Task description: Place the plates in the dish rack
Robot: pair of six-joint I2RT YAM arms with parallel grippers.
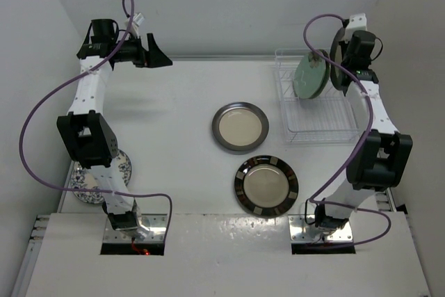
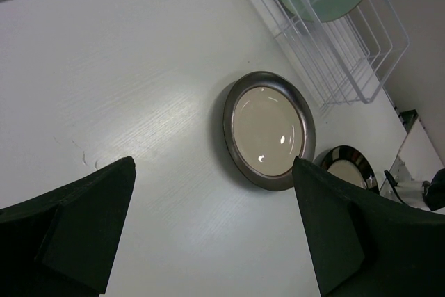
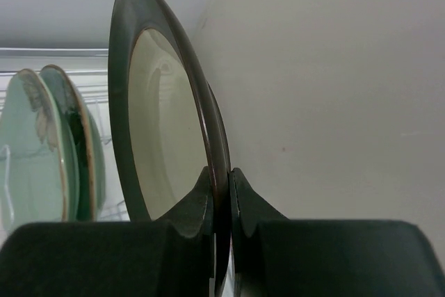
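My right claw [image 3: 221,175] is clenched on the dark rim of a cream plate [image 3: 163,123], which I hold on edge over the right side of the dish rack [image 1: 316,119], its cream face turned toward the rack's left. Two mint-green plates [image 1: 311,76] stand upright in the rack, close together, just left of the one I hold. A second cream plate with a dark-grey rim [image 1: 240,126] lies flat on the table [image 1: 174,116] just left of the rack. The black-banded plate [image 1: 266,186] lies flat on the near side of the rack, toward my bases. The blue-floral plate [image 1: 87,191] sits far left of the rack, partly hidden under my left arm. My left claw [image 2: 214,172] is released, fingers spread wide, hanging well left of the rack with nothing in it.
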